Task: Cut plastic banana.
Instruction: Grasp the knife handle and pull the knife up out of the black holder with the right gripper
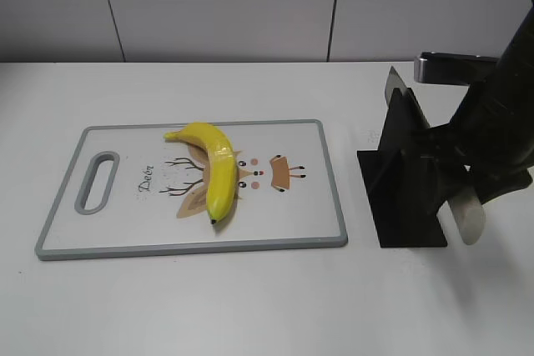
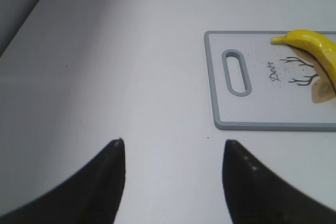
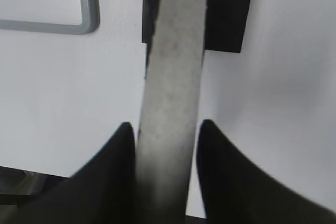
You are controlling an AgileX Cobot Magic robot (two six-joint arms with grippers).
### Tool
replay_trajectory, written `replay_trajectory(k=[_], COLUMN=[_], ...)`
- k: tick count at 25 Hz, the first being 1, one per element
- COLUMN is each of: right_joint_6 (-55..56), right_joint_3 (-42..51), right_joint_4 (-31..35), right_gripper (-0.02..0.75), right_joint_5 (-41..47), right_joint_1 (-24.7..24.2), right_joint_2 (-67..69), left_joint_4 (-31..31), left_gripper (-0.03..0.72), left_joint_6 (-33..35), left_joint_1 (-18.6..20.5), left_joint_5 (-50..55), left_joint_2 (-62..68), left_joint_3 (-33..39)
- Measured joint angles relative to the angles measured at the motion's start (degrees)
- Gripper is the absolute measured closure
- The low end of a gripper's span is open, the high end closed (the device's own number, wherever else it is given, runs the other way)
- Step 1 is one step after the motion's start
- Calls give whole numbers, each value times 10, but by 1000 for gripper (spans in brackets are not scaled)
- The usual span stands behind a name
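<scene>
The word "Deer" is printed in thin script on the cutting board (image 1: 125, 223), beside a cartoon deer face with antlers and ears. The board is a flat white rectangle with rounded corners, a gray rim and 1 oblong handle slot, lying on the smooth white counter (image 1: 250, 306). The banana (image 1: 214, 167), glossy yellow plastic and curved, lies on the board over the drawing, its stem toward the board's far edge and its dark tip toward the near edge. To the right of the board stands a matte black knife stand (image 1: 405, 177). The right end effector (image 3: 166, 135) is pinched on a pale gray, speckled knife handle (image 3: 170, 77) at the stand. The left end effector (image 2: 173, 153) hangs spread apart above bare counter, left of the board.
</scene>
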Motion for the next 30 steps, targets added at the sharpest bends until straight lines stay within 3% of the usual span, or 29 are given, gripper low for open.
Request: replay_trajectory(k=[2,13,21,30], right_joint_6=[9,36,53,-29], right_joint_3=[-2,-45,-88,-141], right_joint_4=[8,11,-37,-42], right_gripper=[567,569,570,570], right_joint_5=[7,61,68,43], right_joint_1=[0,0,0,-4], right_joint_2=[0,-44,-117,-130], left_joint_4=[0,3,3,0], left_gripper=[136,136,136,136], left_joint_6=[0,0,0,0], left_joint_1=[0,0,0,0], left_joint_5=[0,0,0,-5], left_joint_2=[0,0,0,10], left_joint_3=[0,0,0,-8])
